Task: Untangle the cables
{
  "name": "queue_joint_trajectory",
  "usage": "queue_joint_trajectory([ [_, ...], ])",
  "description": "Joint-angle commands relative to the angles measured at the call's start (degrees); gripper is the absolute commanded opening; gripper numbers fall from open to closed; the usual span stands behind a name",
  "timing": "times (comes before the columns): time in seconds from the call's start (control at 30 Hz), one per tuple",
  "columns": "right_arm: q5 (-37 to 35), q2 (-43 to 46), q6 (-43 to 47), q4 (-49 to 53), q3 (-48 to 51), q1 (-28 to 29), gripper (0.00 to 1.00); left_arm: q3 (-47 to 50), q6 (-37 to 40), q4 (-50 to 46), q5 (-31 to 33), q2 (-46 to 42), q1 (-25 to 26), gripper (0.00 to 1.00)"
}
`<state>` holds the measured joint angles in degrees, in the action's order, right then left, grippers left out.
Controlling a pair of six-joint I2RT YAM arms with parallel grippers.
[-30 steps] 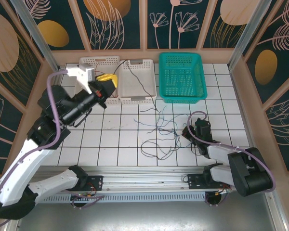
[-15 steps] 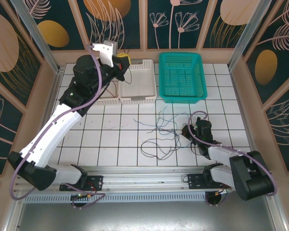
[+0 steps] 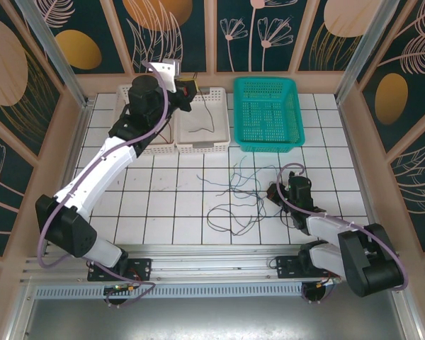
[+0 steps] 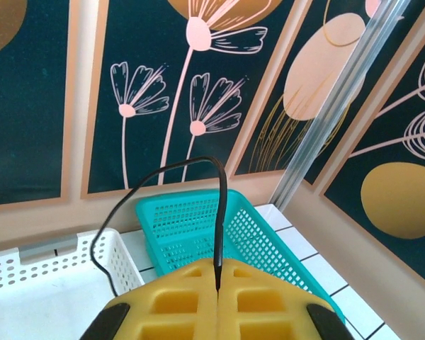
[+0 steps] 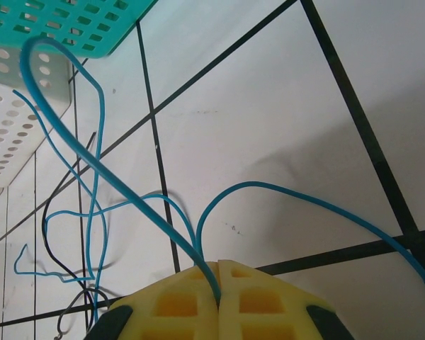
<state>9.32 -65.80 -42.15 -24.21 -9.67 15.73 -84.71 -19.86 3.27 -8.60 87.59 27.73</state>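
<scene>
Far edge of the white tiled table (image 3: 163, 198) before me: a teal basket (image 3: 268, 113), a white basket (image 3: 202, 146) just beside it on its left, a second white basket (image 3: 154, 147) touching that. Dark wall panels (image 3: 269, 32) painted with pale flowers stand behind.

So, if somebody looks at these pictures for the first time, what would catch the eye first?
Probably the left hand, raised at the far back and shut on a black cable that hangs down into a white basket. After that, the loose tangle of cables in the middle of the tiled table, with the right hand low beside it, shut on a blue cable.
</scene>
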Motion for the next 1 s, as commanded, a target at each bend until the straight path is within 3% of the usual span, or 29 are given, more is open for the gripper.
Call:
queue_joint_trajectory([
  [0.0, 0.8, 0.9, 1.1, -1.5, 0.8, -0.3, 0.0, 1.6, -2.1, 4.5, -1.1, 2.0, -0.5, 0.0],
  [0.7, 0.9, 0.6, 1.2, -1.7, 0.7, -0.3, 0.0, 13.1, -8.2, 12.9, -4.2, 8.8, -0.6, 0.0],
  [0.97, 1.2, 0.6, 1.2, -1.9, 0.7, -0.3, 0.0, 14.6, -10.4, 13.7, -5.0, 15.3, -0.6, 0.0],
])
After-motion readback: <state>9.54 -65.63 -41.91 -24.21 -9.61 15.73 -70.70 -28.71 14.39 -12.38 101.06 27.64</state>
